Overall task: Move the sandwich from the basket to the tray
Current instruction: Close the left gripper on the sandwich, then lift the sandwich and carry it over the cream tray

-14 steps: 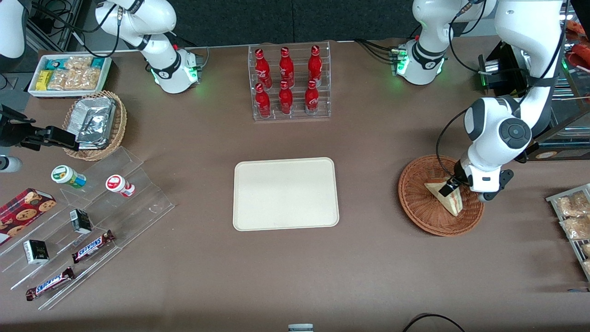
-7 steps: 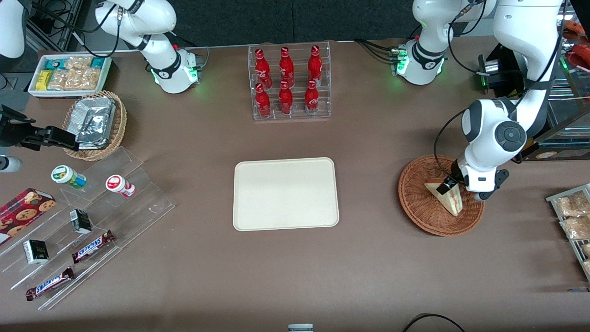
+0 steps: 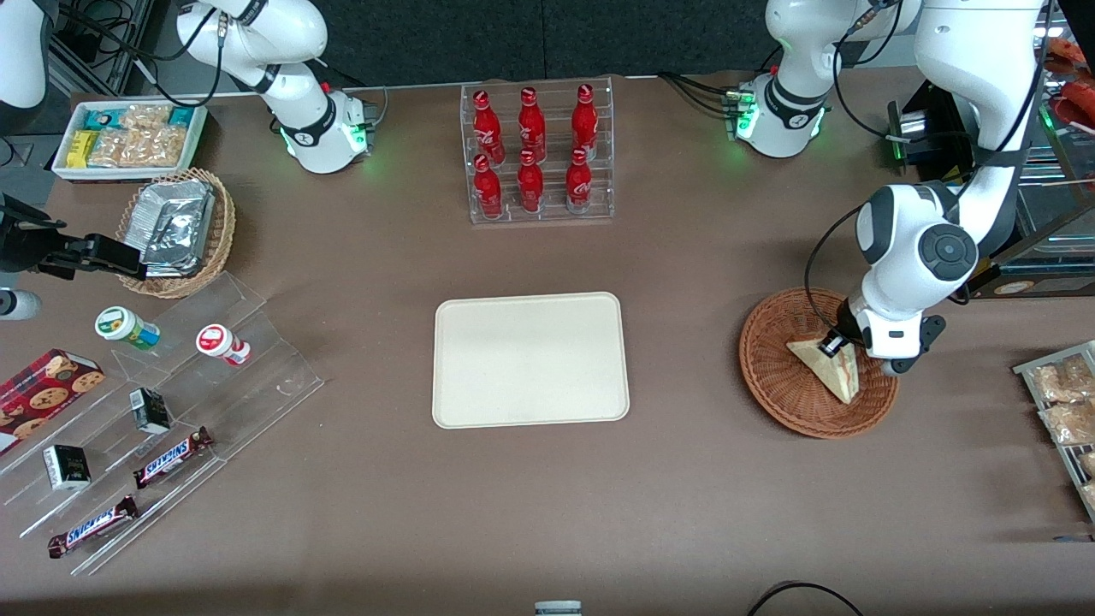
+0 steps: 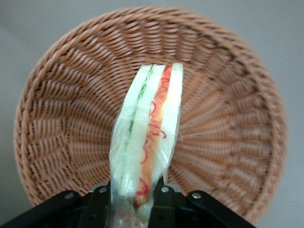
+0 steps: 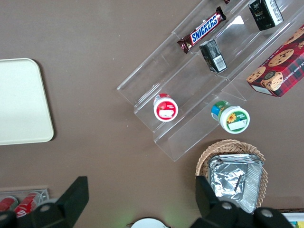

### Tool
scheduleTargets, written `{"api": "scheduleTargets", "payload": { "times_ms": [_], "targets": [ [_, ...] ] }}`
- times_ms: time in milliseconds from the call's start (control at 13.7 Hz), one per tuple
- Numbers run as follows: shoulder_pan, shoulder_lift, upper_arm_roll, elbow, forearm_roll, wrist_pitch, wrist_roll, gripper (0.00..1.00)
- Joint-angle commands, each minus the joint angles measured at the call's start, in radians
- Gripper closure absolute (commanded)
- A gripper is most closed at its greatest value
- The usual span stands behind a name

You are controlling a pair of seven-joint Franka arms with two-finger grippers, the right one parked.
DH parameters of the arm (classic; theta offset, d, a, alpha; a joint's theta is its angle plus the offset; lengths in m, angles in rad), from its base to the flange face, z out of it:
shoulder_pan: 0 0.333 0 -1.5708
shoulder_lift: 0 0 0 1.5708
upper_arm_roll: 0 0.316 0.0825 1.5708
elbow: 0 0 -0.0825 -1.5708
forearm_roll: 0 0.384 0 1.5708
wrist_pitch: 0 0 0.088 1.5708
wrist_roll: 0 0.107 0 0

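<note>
The sandwich (image 3: 837, 373), a plastic-wrapped wedge of white bread with a red-orange filling stripe, stands on edge inside the reddish-brown wicker basket (image 3: 774, 395) toward the working arm's end of the table. My gripper (image 3: 833, 345) reaches down into the basket and is shut on one end of the sandwich. In the left wrist view the two black fingers (image 4: 164, 202) press the wrap of the sandwich (image 4: 149, 123) from both sides, with the basket (image 4: 61, 118) all around it. The cream tray (image 3: 530, 359) lies bare at the table's middle, also seen as tray (image 5: 21, 102).
A clear rack of red bottles (image 3: 537, 154) stands farther from the front camera than the tray. Snack packets (image 3: 1061, 402) lie at the working arm's table edge. A clear stepped stand (image 3: 162, 428) with bars, cups and small boxes, and a tan basket (image 3: 175, 231) of foil packets, sit toward the parked arm's end.
The arm's wrist has lowered slightly. The sandwich has barely moved and stays in the basket.
</note>
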Motion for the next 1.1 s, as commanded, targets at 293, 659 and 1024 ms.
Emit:
{"api": "scheduleTargets", "payload": {
  "times_ms": [293,659,1024],
  "targets": [
    [0.008,-0.071,-0.187,0.250,0.018,-0.418,-0.076,1.00],
    [0.006,0.010,-0.451,0.352,0.098,-0.419,-0.244,1.00],
    [-0.157,0.243,-0.543,0.502,0.311,-0.422,-0.331,1.00]
  ]
}}
